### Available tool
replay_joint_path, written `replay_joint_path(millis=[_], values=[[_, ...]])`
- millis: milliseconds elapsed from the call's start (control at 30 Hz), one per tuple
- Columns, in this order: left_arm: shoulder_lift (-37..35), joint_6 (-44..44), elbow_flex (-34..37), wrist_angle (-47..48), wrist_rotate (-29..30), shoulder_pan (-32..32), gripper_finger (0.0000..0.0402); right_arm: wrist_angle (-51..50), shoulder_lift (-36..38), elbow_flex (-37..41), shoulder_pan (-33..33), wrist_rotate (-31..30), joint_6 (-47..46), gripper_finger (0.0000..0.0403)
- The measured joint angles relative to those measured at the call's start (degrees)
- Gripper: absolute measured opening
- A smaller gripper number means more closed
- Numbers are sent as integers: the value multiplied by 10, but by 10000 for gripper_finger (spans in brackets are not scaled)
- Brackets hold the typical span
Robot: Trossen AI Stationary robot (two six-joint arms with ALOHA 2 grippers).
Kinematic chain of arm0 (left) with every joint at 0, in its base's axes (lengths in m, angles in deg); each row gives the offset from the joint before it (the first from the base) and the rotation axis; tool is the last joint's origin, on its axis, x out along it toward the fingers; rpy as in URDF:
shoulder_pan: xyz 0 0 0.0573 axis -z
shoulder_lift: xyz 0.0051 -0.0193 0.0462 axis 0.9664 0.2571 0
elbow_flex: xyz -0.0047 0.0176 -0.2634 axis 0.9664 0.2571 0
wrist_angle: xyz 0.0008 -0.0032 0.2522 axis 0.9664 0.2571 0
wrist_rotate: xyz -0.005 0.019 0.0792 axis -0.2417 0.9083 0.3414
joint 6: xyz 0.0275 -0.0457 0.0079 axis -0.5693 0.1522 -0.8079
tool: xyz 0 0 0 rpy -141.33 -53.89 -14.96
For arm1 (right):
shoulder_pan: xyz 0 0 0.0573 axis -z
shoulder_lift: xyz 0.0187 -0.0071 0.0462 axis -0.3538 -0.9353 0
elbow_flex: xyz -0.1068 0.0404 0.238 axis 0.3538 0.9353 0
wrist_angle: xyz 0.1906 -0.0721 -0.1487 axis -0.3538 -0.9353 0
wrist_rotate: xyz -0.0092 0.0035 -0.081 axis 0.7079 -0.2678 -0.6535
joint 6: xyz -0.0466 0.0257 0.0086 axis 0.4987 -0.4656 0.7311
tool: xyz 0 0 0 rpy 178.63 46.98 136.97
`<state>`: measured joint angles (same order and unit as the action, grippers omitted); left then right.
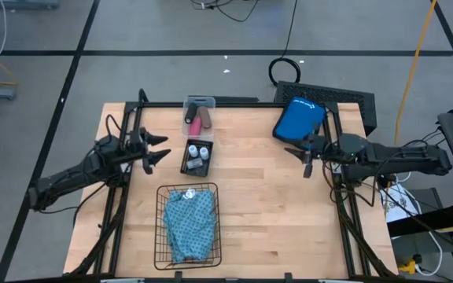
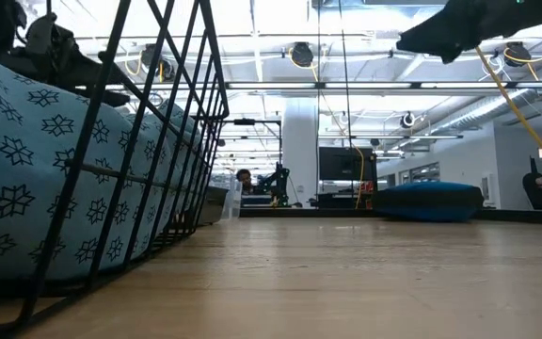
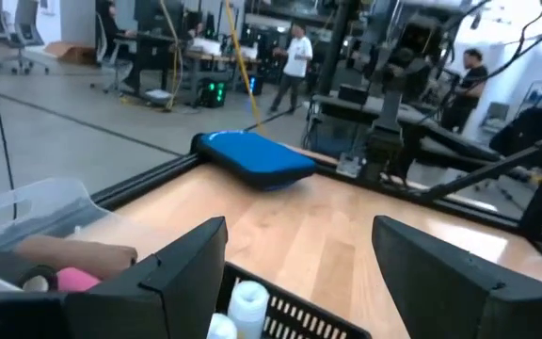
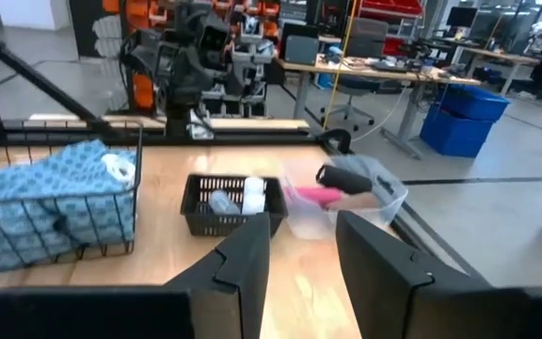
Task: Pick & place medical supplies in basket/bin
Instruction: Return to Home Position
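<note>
The left hand (image 1: 163, 148) hovers at the counter's (image 1: 274, 204) 9 o'clock, the right hand (image 1: 299, 157) at 3, both parted and empty. The teal patterned cloth (image 1: 189, 224) fills the wire-mesh basket (image 1: 160, 228) at 6 o'clock; the pink roll (image 1: 197, 126) lies in the clear box (image 1: 199, 101) at 12.

Two slim matt-black arms, left arm (image 1: 73, 174) and right arm (image 1: 395, 159), carry loose black cables (image 1: 113, 124). The left pincer (image 1: 160, 149) and right pincer (image 1: 305, 156) each have two broad, angular black fingers (image 3: 184, 266).
</note>
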<state>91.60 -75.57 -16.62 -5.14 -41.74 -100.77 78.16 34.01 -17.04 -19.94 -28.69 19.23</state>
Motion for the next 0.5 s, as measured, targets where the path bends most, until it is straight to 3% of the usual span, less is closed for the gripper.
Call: replay_joint_path(millis=[167,500], values=[[0,24,49,-88,0,0,274,13,18,45,0,3,-17,114],[0,27,52,-108,-5,19,274,134,72,157,7,3,-34,114]])
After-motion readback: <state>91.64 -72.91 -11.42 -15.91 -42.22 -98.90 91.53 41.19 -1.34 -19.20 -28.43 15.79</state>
